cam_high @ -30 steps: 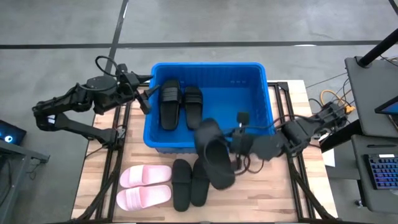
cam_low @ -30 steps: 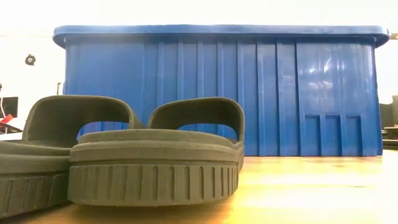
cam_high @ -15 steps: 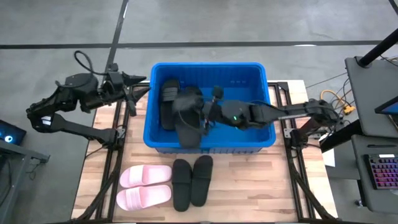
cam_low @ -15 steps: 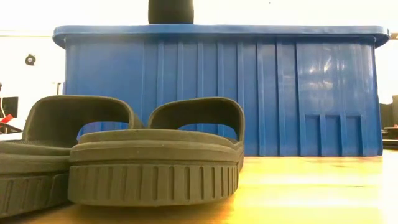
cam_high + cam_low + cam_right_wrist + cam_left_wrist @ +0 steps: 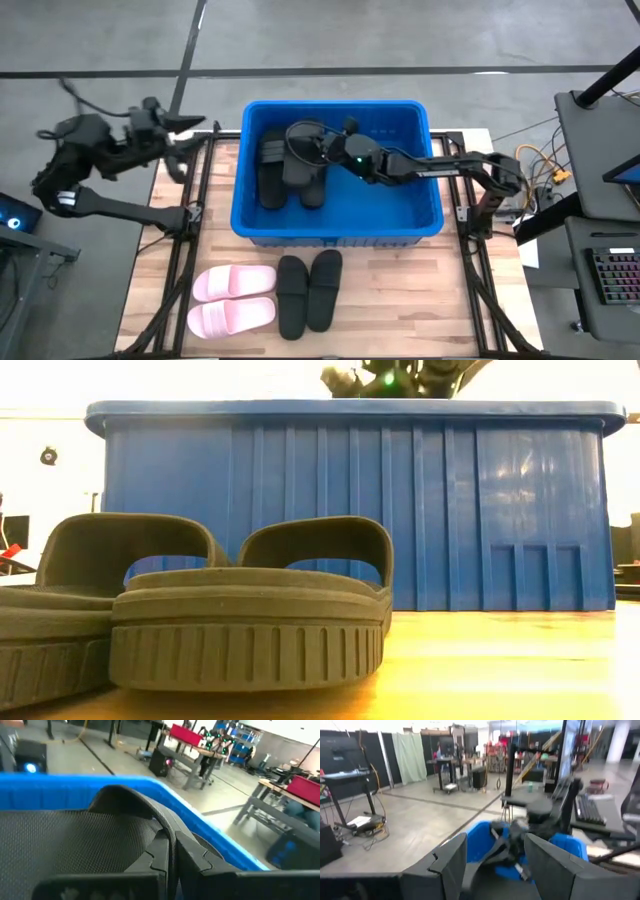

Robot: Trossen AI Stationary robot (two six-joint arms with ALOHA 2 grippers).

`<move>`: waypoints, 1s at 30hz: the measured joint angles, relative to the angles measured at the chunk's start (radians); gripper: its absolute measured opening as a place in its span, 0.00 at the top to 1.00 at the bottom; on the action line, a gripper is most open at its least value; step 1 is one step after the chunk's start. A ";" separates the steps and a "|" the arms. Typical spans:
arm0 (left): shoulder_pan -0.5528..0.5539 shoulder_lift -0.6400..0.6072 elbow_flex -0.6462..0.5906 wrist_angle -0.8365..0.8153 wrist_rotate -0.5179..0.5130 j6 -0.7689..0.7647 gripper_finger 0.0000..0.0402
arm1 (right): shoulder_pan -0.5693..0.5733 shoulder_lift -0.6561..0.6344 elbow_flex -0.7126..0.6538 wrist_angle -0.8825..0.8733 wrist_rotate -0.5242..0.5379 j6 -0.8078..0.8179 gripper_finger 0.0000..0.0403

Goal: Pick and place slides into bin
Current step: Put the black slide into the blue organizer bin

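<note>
Bin (image 5: 420, 215), far centre of table (image 5: 400, 300): two black slides (image 5: 272, 172) lying flat at its left, a third black slide (image 5: 302, 155) above them, pinched by right claw (image 5: 322, 152). Near the bin: pink pair (image 5: 232, 300), black pair (image 5: 308, 292). Left claw (image 5: 190, 125) spread, off left.

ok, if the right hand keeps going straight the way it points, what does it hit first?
Likely the bin's left wall. The right hand, shut on a black slide, points left across the bin over the two slides lying inside; its height above them is unclear.
</note>
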 joint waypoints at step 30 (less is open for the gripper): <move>0.000 -0.164 -0.028 -0.004 -0.007 0.032 0.54 | -0.133 0.125 0.024 -0.092 -0.243 -0.029 0.97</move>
